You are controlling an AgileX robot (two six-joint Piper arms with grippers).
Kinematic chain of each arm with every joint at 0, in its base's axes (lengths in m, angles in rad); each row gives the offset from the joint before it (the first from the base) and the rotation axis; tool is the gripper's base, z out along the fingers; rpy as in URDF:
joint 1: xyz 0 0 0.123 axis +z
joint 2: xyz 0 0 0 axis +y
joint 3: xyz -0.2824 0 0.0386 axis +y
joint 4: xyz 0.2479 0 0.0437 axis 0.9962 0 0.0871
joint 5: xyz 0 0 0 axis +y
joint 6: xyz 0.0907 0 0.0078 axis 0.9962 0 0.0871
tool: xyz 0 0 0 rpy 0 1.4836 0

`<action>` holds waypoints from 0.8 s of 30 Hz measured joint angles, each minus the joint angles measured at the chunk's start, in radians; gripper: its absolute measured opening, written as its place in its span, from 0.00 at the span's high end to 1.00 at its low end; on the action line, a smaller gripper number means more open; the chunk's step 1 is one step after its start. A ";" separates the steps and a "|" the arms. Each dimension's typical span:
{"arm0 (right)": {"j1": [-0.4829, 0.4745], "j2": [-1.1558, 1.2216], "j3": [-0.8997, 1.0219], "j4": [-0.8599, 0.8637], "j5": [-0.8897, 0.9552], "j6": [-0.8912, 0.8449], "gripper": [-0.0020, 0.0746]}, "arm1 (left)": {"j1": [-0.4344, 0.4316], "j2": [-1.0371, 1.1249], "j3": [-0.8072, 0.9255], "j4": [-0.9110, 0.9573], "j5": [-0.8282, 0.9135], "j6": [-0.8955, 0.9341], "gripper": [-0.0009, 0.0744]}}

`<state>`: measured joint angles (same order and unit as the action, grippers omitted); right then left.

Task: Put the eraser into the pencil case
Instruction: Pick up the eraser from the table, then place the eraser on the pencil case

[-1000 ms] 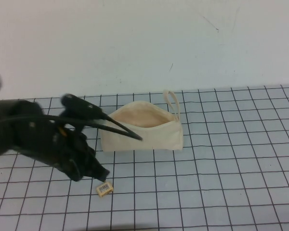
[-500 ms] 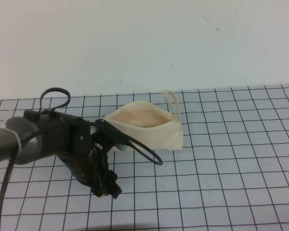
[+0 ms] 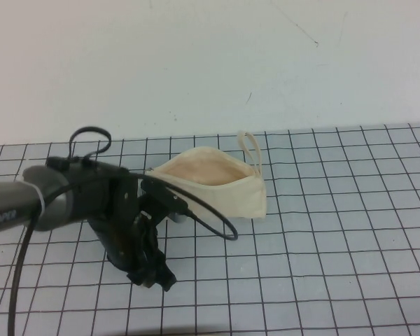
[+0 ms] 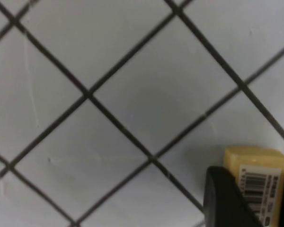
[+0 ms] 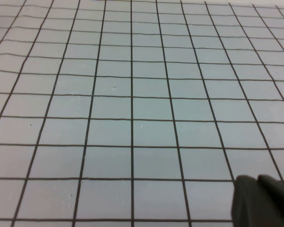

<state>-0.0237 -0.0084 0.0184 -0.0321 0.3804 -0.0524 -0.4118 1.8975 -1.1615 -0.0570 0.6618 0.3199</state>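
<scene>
High view: the left pincer (image 3: 152, 276) is low over the gridded tabletop (image 3: 336, 231) near its front-left part, hiding the eraser. The pencil case (image 3: 213, 190) lies just behind it toward the middle, mouth open, loop strap at its right end. In the left wrist view the eraser (image 4: 258, 182) is seen between the two dark fingertips (image 4: 222, 201); whether it is clamped cannot be told. The right pincer (image 5: 265, 201) is glimpsed only in the right wrist view, state undeterminable.

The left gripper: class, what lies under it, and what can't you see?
Under the left gripper, low over the gridded mat, the eraser shows between the fingers. The arm hides it from above; grip unclear.
</scene>
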 joint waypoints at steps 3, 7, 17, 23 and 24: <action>0.000 0.000 0.000 0.000 0.000 0.000 0.97 | 0.000 -0.002 -0.078 -0.023 0.126 0.000 0.74; 0.000 0.000 0.000 0.000 0.000 0.000 0.97 | 0.000 -0.040 -0.218 -0.081 0.256 0.000 0.74; 0.000 0.000 0.000 0.000 0.000 0.000 0.97 | 0.000 -0.107 -0.438 -0.164 0.053 0.006 0.74; 0.000 0.000 0.000 0.000 0.000 0.000 0.97 | 0.000 -0.069 -0.438 -0.172 -0.003 0.049 0.50; 0.000 0.000 0.000 0.000 0.000 0.000 0.97 | 0.000 -0.066 -0.438 -0.172 -0.014 0.051 0.43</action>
<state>-0.0237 -0.0084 0.0184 -0.0321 0.3804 -0.0524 -0.4118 1.8311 -1.5999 -0.2290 0.6480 0.3708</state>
